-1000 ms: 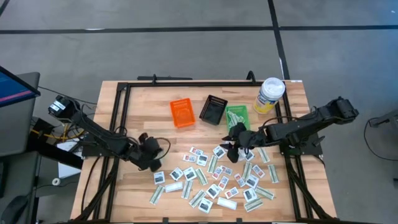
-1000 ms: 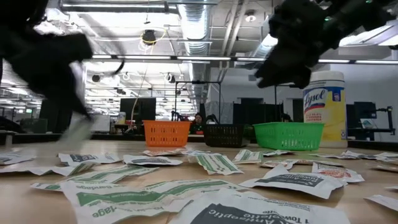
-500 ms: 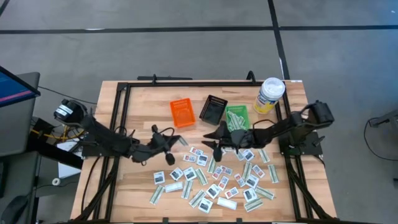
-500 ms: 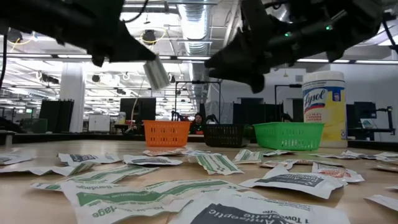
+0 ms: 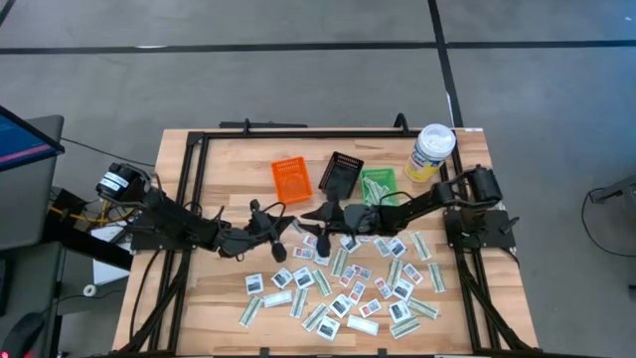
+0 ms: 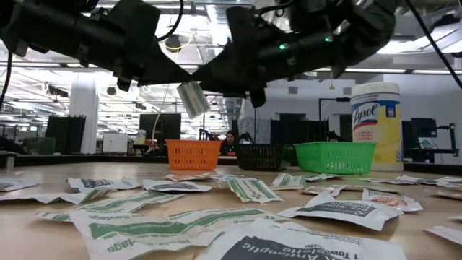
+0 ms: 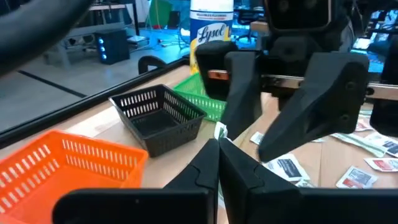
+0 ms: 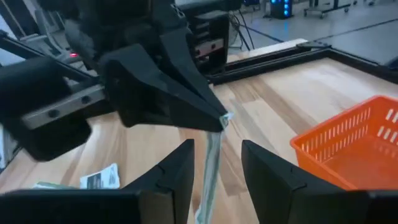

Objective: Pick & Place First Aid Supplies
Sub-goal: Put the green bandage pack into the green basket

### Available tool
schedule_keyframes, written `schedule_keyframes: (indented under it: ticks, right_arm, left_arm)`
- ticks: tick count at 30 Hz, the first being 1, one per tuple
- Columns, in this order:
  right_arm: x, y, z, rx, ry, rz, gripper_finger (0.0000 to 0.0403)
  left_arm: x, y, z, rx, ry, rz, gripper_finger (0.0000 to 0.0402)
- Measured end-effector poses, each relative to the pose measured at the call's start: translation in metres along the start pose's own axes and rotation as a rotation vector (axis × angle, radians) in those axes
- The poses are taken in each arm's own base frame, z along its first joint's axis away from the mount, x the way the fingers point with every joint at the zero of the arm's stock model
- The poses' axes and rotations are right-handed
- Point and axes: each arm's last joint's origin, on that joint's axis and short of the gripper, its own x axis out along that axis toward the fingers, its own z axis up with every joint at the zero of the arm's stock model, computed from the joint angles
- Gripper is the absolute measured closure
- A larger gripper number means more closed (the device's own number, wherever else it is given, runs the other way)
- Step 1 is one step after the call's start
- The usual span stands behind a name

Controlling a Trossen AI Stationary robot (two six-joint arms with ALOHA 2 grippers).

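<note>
Low view | your left end effector (image 6: 173, 78) pinches one packet (image 6: 193, 99) aloft above the bench (image 6: 43, 180), between orange bin (image 6: 193, 154) and scattered packets | right end effector (image 8: 214, 163) straddles it, fingers apart, likely for handover

Both arms crowd mid-table; bare wood far left.

Left gripper (image 5: 288, 228) and right gripper (image 5: 311, 225) meet nose to nose just before the orange bin (image 5: 291, 180) and black bin (image 5: 341, 174). Scattered packets (image 5: 338, 283) cover the near-centre boards; the table (image 5: 214, 189) lies open behind the left arm.
</note>
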Motion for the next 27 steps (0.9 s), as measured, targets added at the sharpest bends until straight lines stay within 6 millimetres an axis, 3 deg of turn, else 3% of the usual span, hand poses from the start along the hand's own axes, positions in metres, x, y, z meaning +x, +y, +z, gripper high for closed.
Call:
schedule_keyframes:
  ticks: [9,15,27]
  right_arm:
    - [0.010,-0.009,0.007,-0.001,0.086,0.075,0.0300]
    - [0.011,-0.012,0.007,0.004,0.124,0.164,0.0390]
    - [0.002,-0.010,0.001,-0.005,0.268,0.146,0.0401]
  left_arm:
    - [0.000,0.000,0.001,-0.001,-0.006,-0.012,0.0395]
    - [0.000,-0.001,0.002,-0.004,-0.008,-0.017,0.0391]
    - [0.000,0.000,0.003,-0.024,-0.015,-0.009,0.0374]
